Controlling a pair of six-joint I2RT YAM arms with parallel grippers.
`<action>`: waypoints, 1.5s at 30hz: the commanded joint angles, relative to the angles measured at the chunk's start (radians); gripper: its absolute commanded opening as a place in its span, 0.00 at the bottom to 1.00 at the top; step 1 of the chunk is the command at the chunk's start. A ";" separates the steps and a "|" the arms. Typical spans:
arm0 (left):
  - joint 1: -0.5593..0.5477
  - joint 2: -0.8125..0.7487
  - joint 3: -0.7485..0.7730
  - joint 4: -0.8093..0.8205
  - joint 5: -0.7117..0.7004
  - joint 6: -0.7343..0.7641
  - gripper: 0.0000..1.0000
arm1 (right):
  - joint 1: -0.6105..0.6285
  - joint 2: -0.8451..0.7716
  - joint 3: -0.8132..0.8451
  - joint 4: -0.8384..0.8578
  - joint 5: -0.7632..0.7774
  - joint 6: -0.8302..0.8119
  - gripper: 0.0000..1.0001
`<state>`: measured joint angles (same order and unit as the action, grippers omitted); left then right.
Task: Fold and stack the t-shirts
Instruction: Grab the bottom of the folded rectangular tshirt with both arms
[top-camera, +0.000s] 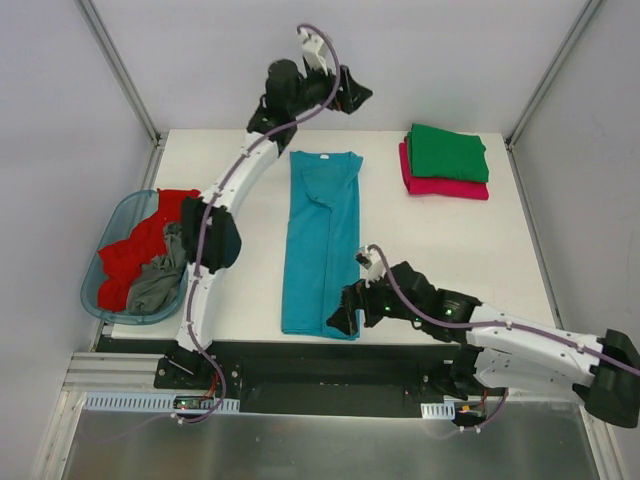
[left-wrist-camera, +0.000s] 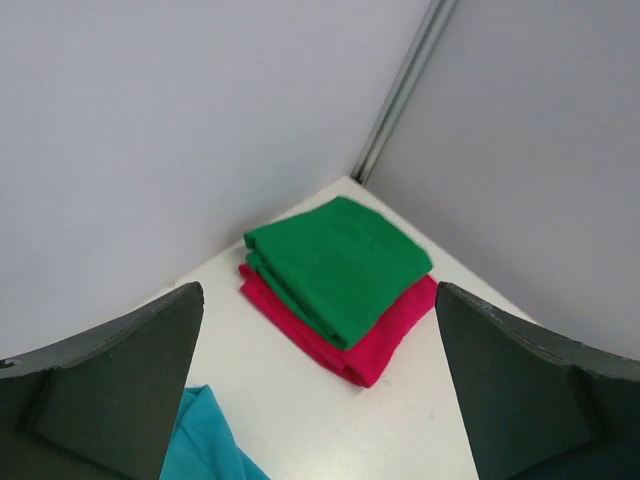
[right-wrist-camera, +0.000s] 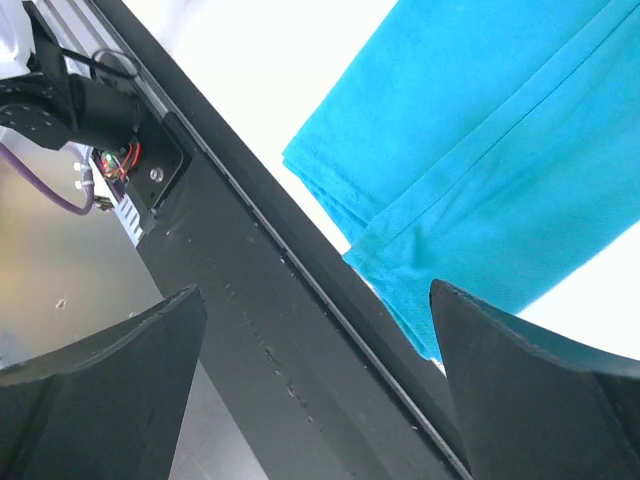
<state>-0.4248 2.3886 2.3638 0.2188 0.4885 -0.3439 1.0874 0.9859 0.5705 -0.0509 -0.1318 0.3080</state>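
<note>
A teal t-shirt (top-camera: 322, 240) lies folded lengthwise into a long strip down the table's middle, collar at the far end. A folded green t-shirt (top-camera: 446, 152) sits on a folded pink-red t-shirt (top-camera: 445, 184) at the back right; both show in the left wrist view, green (left-wrist-camera: 340, 263) over pink-red (left-wrist-camera: 385, 340). A red t-shirt (top-camera: 135, 250) and a grey t-shirt (top-camera: 160, 280) lie crumpled in the basket. My left gripper (top-camera: 352, 95) is open and empty, raised beyond the teal collar. My right gripper (top-camera: 343, 308) is open and empty at the teal shirt's near hem (right-wrist-camera: 400, 250).
A translucent blue plastic basket (top-camera: 100, 272) stands at the table's left edge. The black front rail (right-wrist-camera: 290, 330) runs under the right gripper. Grey walls and metal frame posts (left-wrist-camera: 405, 85) close in the back and sides.
</note>
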 joint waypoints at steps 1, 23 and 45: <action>0.000 -0.368 -0.179 -0.149 -0.017 0.080 0.99 | 0.000 -0.177 -0.032 -0.029 0.125 -0.116 0.96; -0.239 -1.580 -1.966 -0.417 -0.351 -0.494 0.99 | -0.006 -0.132 -0.098 -0.162 0.046 -0.357 0.96; -0.365 -1.332 -2.017 -0.463 -0.324 -0.512 0.47 | -0.006 0.128 -0.104 -0.055 0.069 -0.173 0.93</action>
<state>-0.7803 1.0683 0.3878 -0.1417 0.1677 -0.8566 1.0824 1.1248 0.4736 -0.1600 -0.0715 0.1043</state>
